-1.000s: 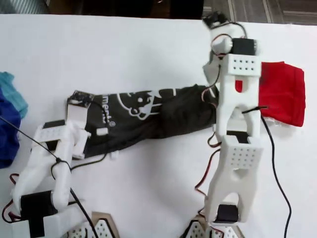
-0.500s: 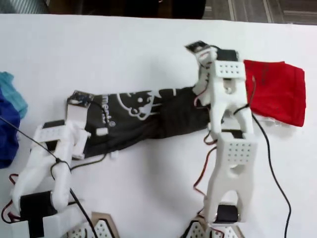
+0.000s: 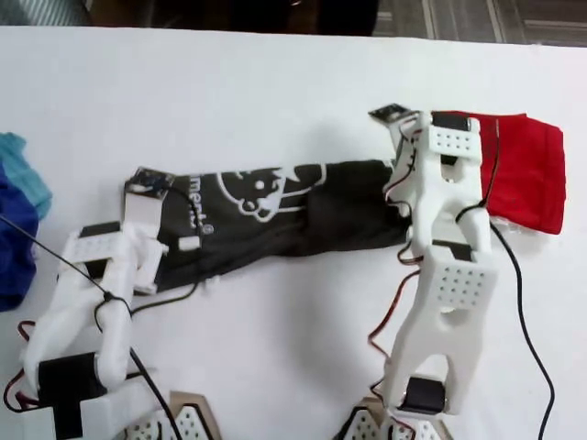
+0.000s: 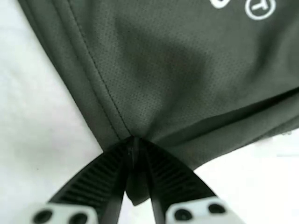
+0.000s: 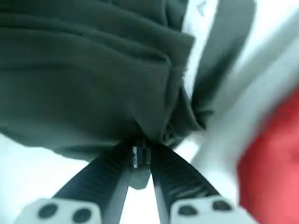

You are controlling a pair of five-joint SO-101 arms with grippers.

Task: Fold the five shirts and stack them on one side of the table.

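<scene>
At opposite ends of the black shirt [image 3: 275,215], the left gripper [image 4: 134,148] and right gripper [image 5: 141,150] each pinched cloth (jaws clamped); keeping it taut between them should fold it flat.

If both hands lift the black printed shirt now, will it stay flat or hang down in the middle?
The black mesh shirt with white print bunches into soft folds where the left hand and the right hand pinch its ends, so it is probably floppy and would sag between them. The thin weave suggests it is light.
</scene>
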